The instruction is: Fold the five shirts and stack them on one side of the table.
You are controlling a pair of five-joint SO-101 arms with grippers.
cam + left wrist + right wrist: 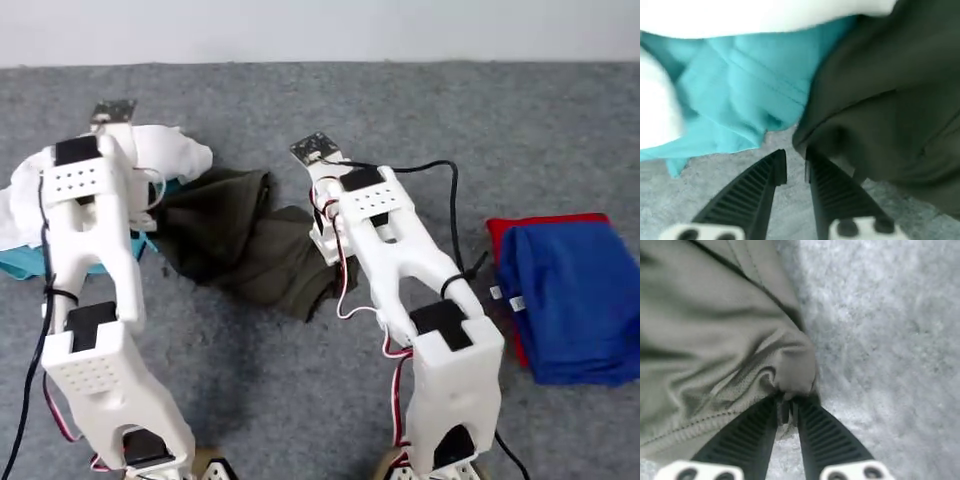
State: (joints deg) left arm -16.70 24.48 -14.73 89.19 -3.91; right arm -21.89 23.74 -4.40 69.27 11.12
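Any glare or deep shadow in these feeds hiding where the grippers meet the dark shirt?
High view: even light, no glare, only soft shadows on the table. Left wrist view: the white shirt is washed out bright, and shade darkens the olive shirt by the left gripper. Right wrist view: evenly lit, the shirt's fold in the right gripper shows plainly.

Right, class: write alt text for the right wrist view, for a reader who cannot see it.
The right gripper, with two black ridged fingers, is shut on a bunched edge of the crumpled olive-green fabric shirt. The shirt lies on the grey felt-like table surface, which is bare beside it.
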